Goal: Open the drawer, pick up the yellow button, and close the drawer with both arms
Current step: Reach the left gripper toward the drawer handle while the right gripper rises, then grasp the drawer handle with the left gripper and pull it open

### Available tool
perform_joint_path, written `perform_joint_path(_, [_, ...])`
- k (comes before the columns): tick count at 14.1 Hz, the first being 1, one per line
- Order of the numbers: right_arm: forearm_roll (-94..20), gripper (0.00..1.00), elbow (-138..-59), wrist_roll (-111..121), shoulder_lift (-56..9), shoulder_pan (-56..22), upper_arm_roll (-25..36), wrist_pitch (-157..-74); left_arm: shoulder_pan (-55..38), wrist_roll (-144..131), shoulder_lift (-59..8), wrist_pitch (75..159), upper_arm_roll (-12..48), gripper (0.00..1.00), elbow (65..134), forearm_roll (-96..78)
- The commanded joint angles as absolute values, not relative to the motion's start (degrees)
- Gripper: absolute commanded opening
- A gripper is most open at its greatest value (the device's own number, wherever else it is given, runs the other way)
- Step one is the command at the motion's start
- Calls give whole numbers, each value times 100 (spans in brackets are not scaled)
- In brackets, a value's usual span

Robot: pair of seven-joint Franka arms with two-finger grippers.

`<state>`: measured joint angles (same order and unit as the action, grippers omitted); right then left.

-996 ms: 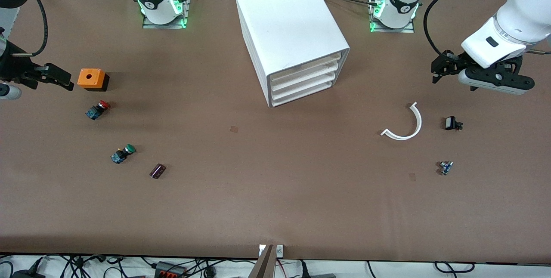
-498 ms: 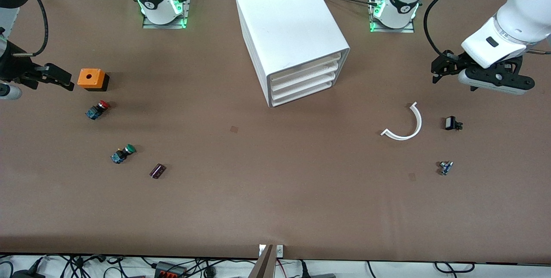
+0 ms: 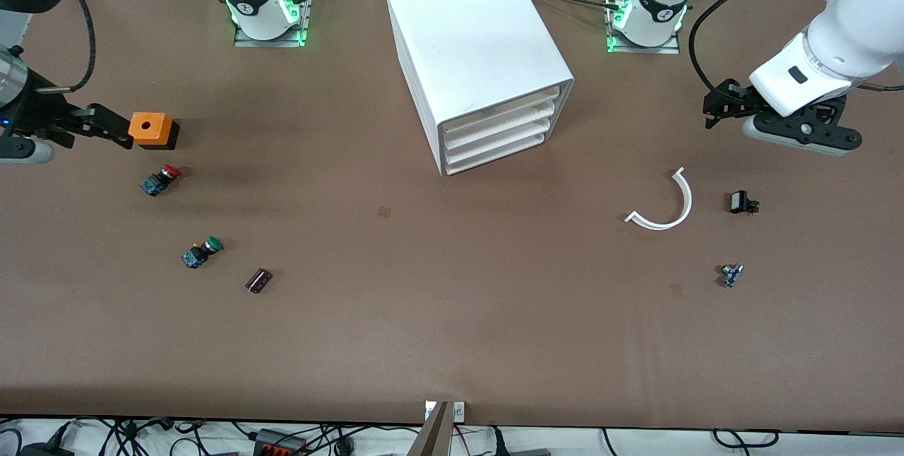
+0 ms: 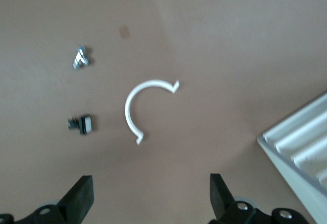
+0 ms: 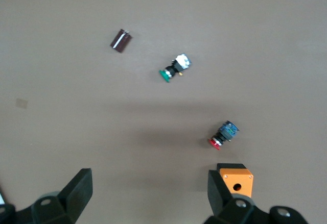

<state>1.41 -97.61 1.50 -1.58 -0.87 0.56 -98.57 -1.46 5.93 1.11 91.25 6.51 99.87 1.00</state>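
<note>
Front view, drawer shut, tools apart

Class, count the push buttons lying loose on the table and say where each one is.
2. The red-capped button lies just nearer the camera than the orange box. The green-capped button lies nearer still, beside the dark cylinder. Others may be hidden inside the shut cabinet.

— What are you made of?
— White shells, dark grey joints, my left arm trailing a black cable.
— And the bases?
— Green lights glow there (a round black mark on each).
</note>
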Motion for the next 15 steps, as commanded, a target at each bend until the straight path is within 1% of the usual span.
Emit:
perform_joint_path(1, [132, 100, -9853, 105, -175, -421, 62, -10028, -220, 694, -631, 8334, 729, 100, 9222, -95])
perform_joint_path(2, [132, 100, -9853, 105, -184, -518, 62, -10072, -159, 703, -789, 8115, 721, 100, 9107, -462])
perform_joint_path(6, [-25, 100, -9835, 97, -369, -1018, 62, -10379, -105, 974, -1238, 7638, 677, 100, 9105, -1527])
perform_joint_path(8, [-254, 100, -9748, 97, -483, -1264, 62, -10503, -105, 1334, -1563, 7655, 694, 100, 9106, -2333])
perform_joint_path(11, [-343, 100, -9563, -306, -720, -1555, 62, -10661, 35, 2238, -2222, 7699, 686, 100, 9140, -3855])
perform_joint_path(13, [-325, 100, -9562, -308, -764, -1722, 62, -10600, 18, 2870, -2530, 7935, 720, 100, 9333, -4471])
perform_joint_path(15, [-334, 100, -9562, -281, -791, -1723, 62, -10582, -26, 3713, -2837, 8252, 729, 100, 9596, -5016])
